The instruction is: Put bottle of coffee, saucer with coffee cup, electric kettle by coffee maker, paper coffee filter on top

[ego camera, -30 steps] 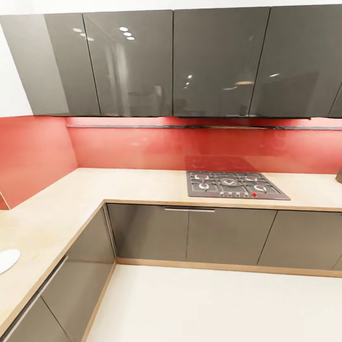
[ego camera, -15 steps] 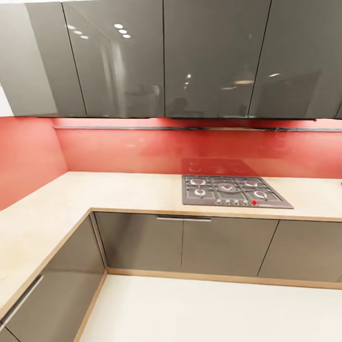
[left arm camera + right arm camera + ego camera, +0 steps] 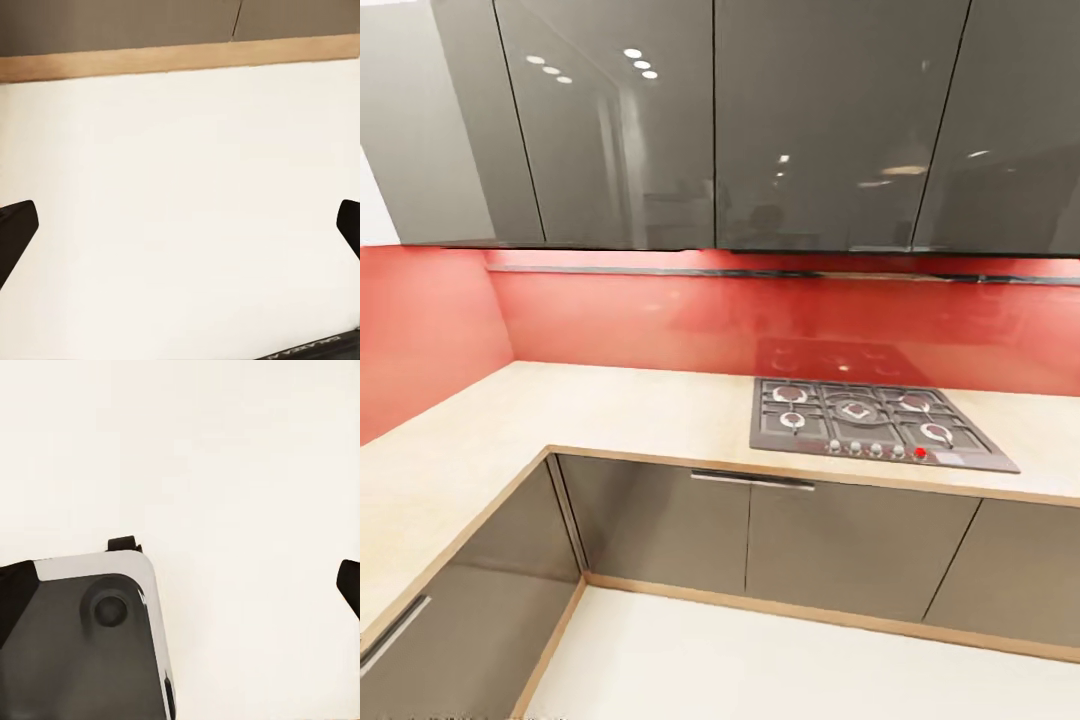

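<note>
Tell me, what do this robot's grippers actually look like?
Little shows. The left gripper has dark, near-black fingers with rounded tips, and a dark part with pale lettering at the frame edge. The right gripper has the same black fingers.

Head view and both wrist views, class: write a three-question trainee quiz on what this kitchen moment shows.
1. True or false: a gas hob is set into the kitchen countertop.
2. Multiple choice: the wall behind the hob is A) white tile, B) a red backsplash, C) bare wood.
3. Fill in: the left pincer hangs with its fingers spread wide over the pale ____.

Key: 1 true; 2 B; 3 floor.
</note>
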Motion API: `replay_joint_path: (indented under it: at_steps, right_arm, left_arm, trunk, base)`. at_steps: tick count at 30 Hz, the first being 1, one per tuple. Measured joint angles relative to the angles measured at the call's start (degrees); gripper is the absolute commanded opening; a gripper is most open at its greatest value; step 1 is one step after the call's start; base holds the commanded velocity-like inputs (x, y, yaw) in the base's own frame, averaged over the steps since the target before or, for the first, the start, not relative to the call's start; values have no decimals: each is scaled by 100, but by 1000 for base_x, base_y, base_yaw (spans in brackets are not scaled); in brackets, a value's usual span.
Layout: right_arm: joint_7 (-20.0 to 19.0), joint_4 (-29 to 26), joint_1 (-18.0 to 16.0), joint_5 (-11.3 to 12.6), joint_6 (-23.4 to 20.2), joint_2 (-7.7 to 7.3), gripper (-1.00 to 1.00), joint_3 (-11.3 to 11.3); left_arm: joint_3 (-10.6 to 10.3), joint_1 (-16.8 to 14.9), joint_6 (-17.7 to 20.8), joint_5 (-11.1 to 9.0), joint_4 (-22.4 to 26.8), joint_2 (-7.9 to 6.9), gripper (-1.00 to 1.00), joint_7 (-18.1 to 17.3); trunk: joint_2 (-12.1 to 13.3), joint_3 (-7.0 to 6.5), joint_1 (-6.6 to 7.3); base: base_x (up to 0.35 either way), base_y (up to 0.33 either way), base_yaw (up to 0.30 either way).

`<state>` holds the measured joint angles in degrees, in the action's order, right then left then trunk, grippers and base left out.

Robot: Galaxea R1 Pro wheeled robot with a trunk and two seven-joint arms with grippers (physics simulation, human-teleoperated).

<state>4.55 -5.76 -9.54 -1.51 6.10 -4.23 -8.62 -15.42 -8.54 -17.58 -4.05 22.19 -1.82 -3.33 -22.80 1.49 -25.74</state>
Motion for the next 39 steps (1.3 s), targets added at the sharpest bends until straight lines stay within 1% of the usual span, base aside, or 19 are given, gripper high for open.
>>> replay_joint_path:
  at_steps: [20,39]
  right_arm:
    - [4,0,0,0,0,0,100,0]
    - [-2,0,0,0,0,0,100,-1]
  left_arm:
    - [2,0,-9,-53,0,-5,100,1]
    - [2,0,-10,-56,1,-8,100,3]
  trunk:
    - [0,0,-1]
    - [0,0,-1]
  base:
    - [12,-261,276]
    - [0,-21,276]
